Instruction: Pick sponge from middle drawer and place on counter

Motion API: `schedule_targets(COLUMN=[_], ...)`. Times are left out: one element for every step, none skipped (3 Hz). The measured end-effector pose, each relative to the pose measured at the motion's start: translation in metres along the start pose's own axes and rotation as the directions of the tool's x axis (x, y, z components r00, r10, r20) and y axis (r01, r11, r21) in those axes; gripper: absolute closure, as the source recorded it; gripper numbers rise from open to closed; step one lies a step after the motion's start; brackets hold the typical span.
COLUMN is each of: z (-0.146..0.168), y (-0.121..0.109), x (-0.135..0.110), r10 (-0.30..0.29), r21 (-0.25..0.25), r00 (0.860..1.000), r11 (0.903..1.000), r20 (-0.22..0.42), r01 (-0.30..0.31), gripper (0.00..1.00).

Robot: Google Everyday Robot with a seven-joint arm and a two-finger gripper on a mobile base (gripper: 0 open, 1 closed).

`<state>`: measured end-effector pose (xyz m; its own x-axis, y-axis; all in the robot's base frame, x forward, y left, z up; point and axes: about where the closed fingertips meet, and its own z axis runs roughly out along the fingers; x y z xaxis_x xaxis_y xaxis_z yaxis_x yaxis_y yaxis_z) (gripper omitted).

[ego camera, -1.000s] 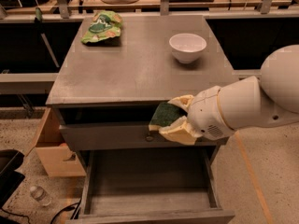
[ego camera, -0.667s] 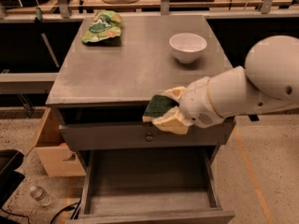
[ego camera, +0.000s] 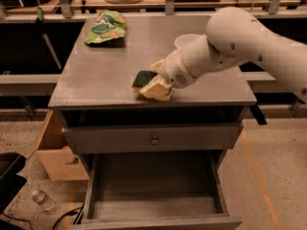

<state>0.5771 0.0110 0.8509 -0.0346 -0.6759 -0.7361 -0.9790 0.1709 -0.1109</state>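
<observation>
Dark-green sponge [ego camera: 141, 78] clamped in the jaws of the gripper [ego camera: 152, 80], low over the front middle of the grey desk [ego camera: 86, 80], with the middle drawer [ego camera: 153, 181] below pulled out, grey floor showing, white bowl [ego camera: 184, 41] half hidden behind the arm, snack bag [ego camera: 105, 28] far-left.

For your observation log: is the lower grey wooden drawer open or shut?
Open: the drawer stands pulled out, floor bare. The gripper, over the matte grey counter, grips the dark green sponge.
</observation>
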Motion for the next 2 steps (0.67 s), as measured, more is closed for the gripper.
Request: schedule_targets(z=[0.041, 0.068], y=[-0.044, -0.076], x=[-0.035, -0.08], r10=[-0.045, -0.091], r21=[-0.07, -0.093], r00=[0.999, 0.995], r11=[0.9965, 0.9911], r20=[0.013, 0.052], r01=[0.046, 0.095], gripper=[1.0, 1.0])
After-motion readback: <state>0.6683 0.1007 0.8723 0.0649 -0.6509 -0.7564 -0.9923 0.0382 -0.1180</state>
